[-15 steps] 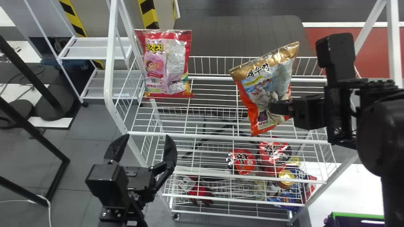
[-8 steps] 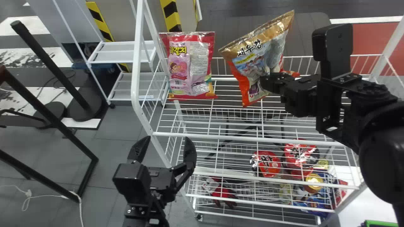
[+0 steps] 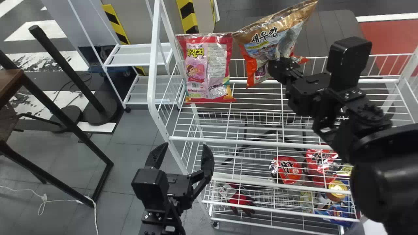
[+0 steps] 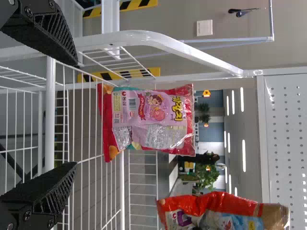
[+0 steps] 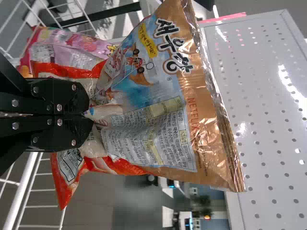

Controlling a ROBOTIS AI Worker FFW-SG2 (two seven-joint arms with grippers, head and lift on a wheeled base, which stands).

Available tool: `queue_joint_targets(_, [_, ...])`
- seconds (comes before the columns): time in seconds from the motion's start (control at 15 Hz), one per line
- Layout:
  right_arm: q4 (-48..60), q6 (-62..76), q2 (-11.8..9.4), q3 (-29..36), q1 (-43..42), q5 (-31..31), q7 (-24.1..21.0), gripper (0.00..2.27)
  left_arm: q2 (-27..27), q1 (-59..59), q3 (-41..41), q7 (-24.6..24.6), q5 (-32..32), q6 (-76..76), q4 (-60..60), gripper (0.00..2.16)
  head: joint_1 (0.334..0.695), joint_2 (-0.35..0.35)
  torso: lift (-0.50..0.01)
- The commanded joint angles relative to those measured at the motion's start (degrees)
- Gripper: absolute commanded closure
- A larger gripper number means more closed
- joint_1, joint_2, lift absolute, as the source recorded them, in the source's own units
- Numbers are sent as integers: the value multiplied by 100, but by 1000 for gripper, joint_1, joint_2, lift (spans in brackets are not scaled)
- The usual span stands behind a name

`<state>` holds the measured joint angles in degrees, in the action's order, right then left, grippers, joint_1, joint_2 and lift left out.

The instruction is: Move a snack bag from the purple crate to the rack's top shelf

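White rack behind, tilted orange snack bag in the right tool.

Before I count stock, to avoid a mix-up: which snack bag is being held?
The orange-gold bag, held by the right gripper; the pink bag stands on the top shelf.

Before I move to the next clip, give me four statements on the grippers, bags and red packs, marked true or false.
1. The right gripper grips the orange-and-gold bag. True.
2. The pink bag stands upright at the left of the rack. True.
3. The left gripper holds the pink bag. False: its fingers are apart, nothing between them.
4. The red packs are on the top shelf. False: they are lower down.
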<state>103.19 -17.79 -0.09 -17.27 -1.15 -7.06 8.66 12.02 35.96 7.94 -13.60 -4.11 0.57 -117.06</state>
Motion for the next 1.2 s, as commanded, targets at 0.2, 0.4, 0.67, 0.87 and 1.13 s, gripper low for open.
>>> queue_joint_targets(0.2, [-862,1484,14,-453,-34,-428,-646,2044,-6,-54,-30,33,-37,18,114,56,695,252,2])
queue_joint_targets(0.4, [-1319,1801,14,-532,-201,-850,-893,2044,-6,-71,-30,50,-37,18,149,56,695,257,2])
queue_joint_targets(0.67, [-1899,2100,14,-515,-482,-1193,-1112,2044,-6,-71,-47,42,-37,88,210,56,695,243,2])
queue_joint_targets(0.87, [-2119,1977,14,-479,-702,-1465,-1165,2044,-6,-62,-47,42,-37,141,245,56,695,233,2])
queue_joint_targets(1.13, [-2426,1467,14,-312,-957,-2230,-1147,2040,-6,-18,-39,33,-28,229,237,56,695,222,2])
